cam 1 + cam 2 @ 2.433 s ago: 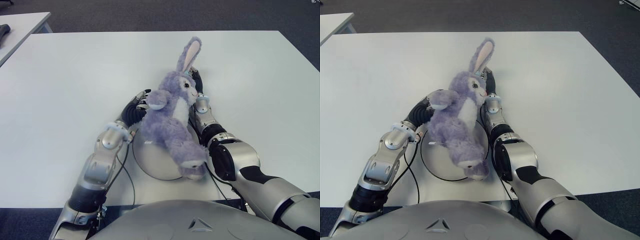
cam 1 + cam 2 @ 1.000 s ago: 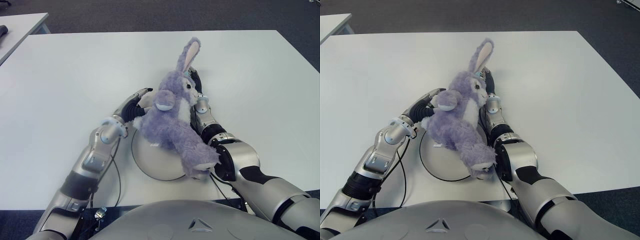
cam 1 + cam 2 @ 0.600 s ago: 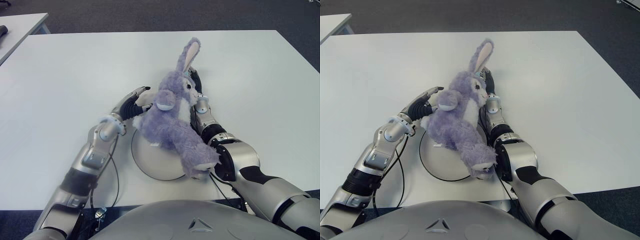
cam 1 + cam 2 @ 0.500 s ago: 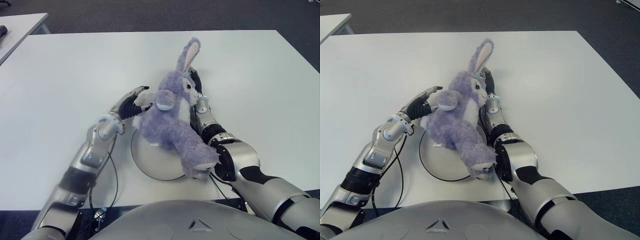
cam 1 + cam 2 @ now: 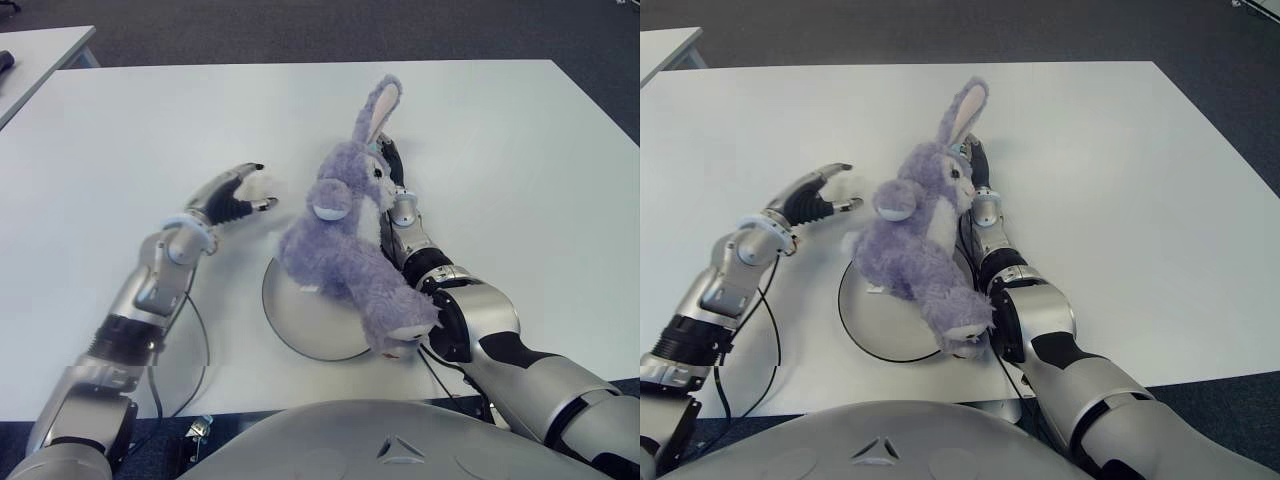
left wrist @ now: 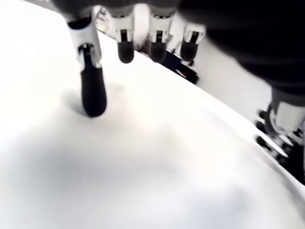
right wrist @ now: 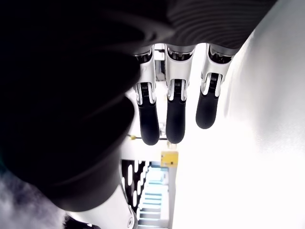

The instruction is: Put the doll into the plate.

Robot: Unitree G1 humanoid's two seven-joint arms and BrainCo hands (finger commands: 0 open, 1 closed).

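The doll, a purple plush rabbit, is seen propped on the plate, its lower body over the dish and its head and ear leaning beyond the far rim against the right hand. The placement is judged largely done: the doll is borne by the plate, though one foot overhangs the near rim beside the right forearm. The right hand is shown behind the doll's head with straight, extended fingers, and nothing is gripped. The left hand is held apart from the doll, to its left above the surface, with fingers spread and empty. What is left is judged to be the right hand's withdrawal. Open room is offered to the left and beyond; the near edge lies close behind the plate.
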